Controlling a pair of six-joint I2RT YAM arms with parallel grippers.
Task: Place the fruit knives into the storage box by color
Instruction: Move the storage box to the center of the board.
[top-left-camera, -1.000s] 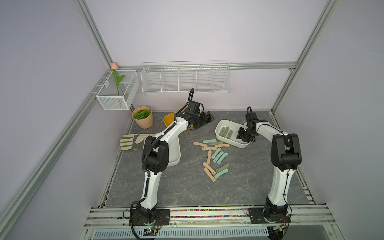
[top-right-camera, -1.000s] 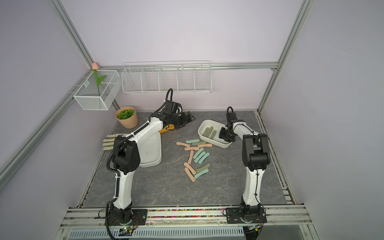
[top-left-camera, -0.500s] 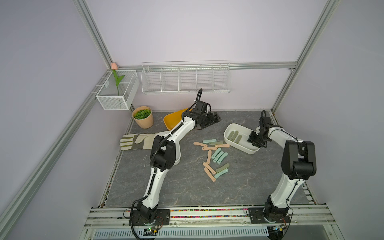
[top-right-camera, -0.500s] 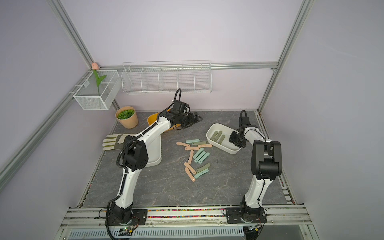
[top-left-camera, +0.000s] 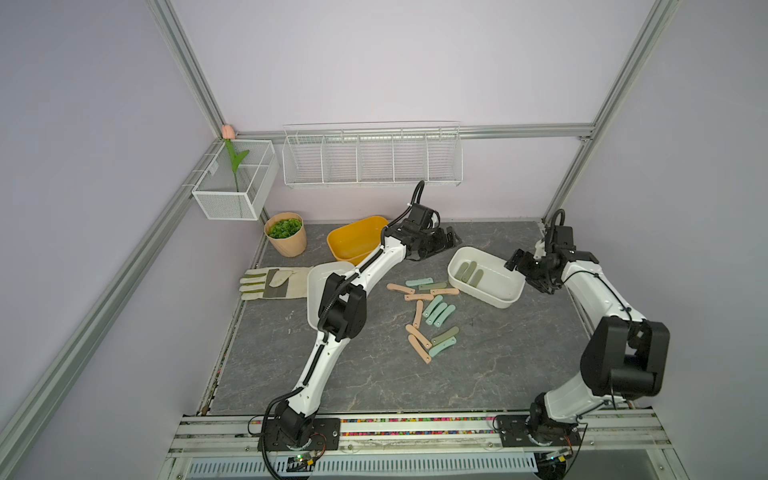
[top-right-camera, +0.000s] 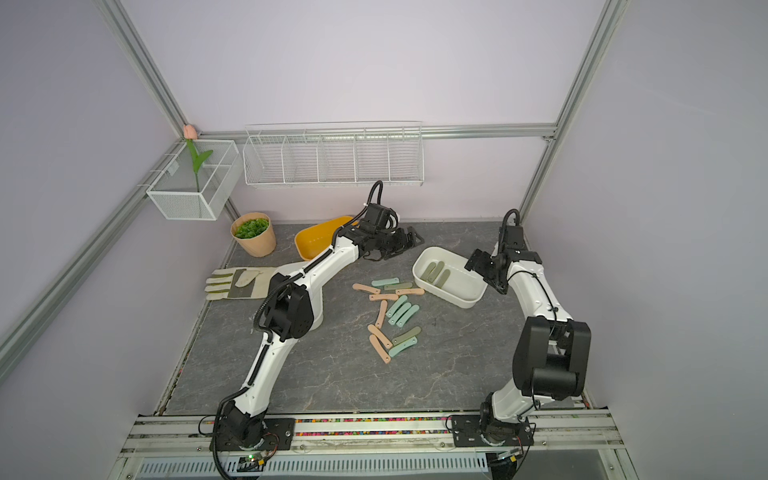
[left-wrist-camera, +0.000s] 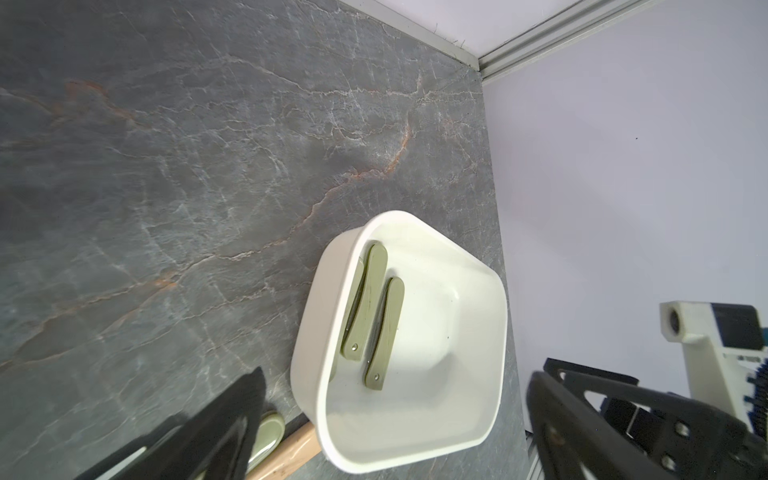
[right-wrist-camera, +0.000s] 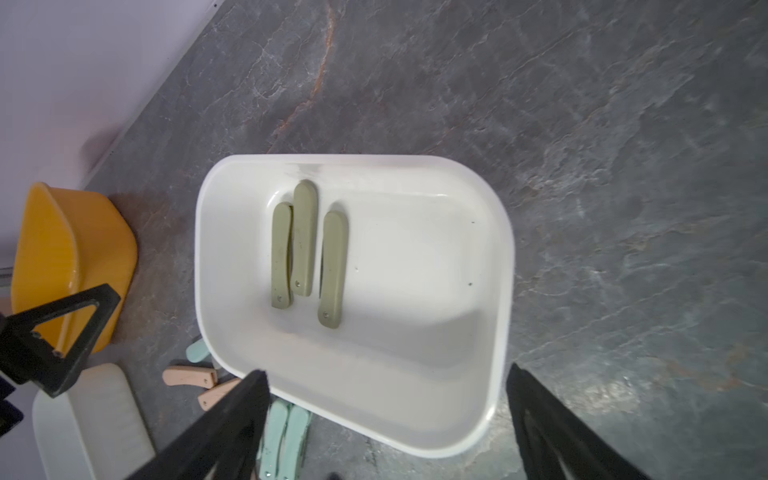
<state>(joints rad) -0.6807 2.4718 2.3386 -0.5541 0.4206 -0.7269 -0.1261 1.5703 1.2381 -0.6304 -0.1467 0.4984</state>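
A white storage box (top-left-camera: 509, 297) sits at the right of the table, with three olive fruit knives (right-wrist-camera: 305, 249) lying side by side inside it. Peach, mint and olive knives (top-left-camera: 436, 309) lie scattered mid-table in both top views (top-right-camera: 401, 309). My right gripper (top-left-camera: 524, 274) is open at the box's right end; in the right wrist view its jaws (right-wrist-camera: 386, 419) stand wide apart over the near rim and hold nothing. My left gripper (top-left-camera: 449, 240) is open and empty just behind the box's left end, and its wrist view looks down on the box (left-wrist-camera: 316, 332).
A yellow box (top-left-camera: 353, 249) stands at the back, and a second white box (top-left-camera: 318, 286) lies partly under my left arm. A work glove (top-left-camera: 274, 283) lies at the left edge beside a potted plant (top-left-camera: 286, 233). Wire baskets (top-left-camera: 372, 160) hang on the back wall.
The white box slid to the right with my right gripper, whose jaws then opened off its rim. My left gripper swung right along the back of the table.
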